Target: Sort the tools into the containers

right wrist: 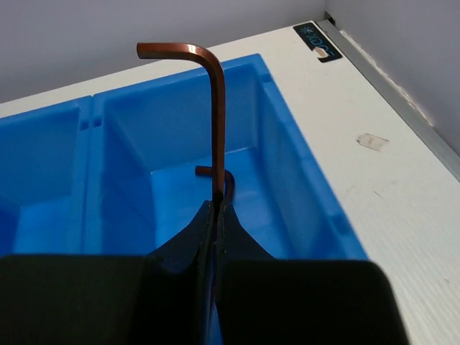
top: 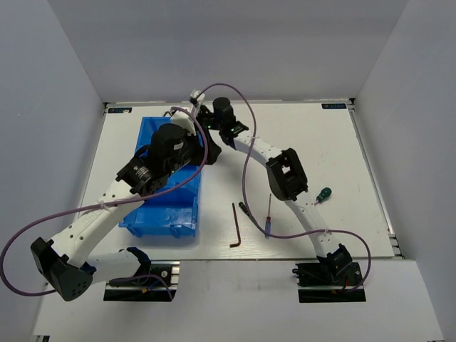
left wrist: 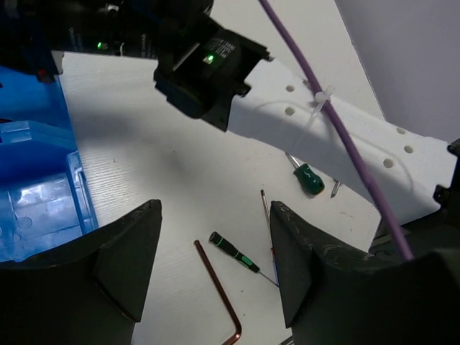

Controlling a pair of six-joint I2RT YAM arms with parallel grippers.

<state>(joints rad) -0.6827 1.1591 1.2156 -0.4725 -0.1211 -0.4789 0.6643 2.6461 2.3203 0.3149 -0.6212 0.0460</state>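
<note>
My right gripper is shut on a copper-brown L-shaped hex key, which stands upright over an end compartment of the blue containers. Another hex key lies on that compartment's floor. My left gripper hangs open and empty above the table, just right of the bin. Below it on the table lie a third hex key, a black-green precision screwdriver and a slim screwdriver. A stubby green-handled screwdriver lies further right.
The right arm stretches across the table towards the bin's far end, trailing its purple cable. The left arm lies over the bin's near compartments. Grey walls close in the white table.
</note>
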